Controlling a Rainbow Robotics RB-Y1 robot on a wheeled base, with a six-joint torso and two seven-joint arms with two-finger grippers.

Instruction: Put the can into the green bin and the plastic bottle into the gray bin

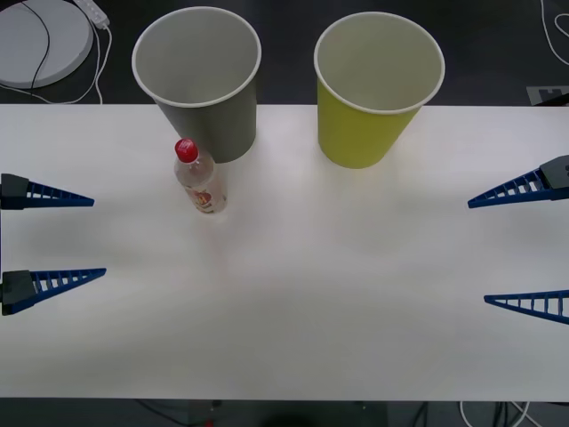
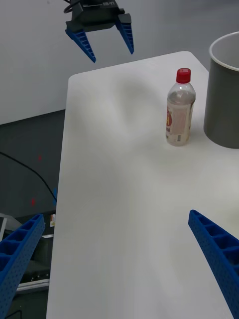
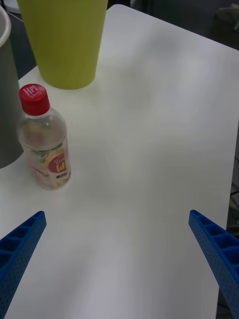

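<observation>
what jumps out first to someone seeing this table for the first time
Two big paper cups stand at the table's far edge: the gray bin toward the robot's left, the green bin toward its right. A small plastic bottle stands upright just in front of the gray one. The left gripper and right gripper wait open at the sides.

- The plastic bottle (image 3: 43, 142) has white marks printed on top of its red cap (image 3: 34, 95); they look like two or three letters, but they cannot be read for certain
- The bottle's red-and-white label (image 3: 56, 167) bears a large red figure on a pale ground; no word or brand can be made out there
- In the right wrist view the same label (image 2: 172, 121) shows red print, too small to read
- In the front view the label (image 1: 204, 199) is a red-and-white blur
</observation>
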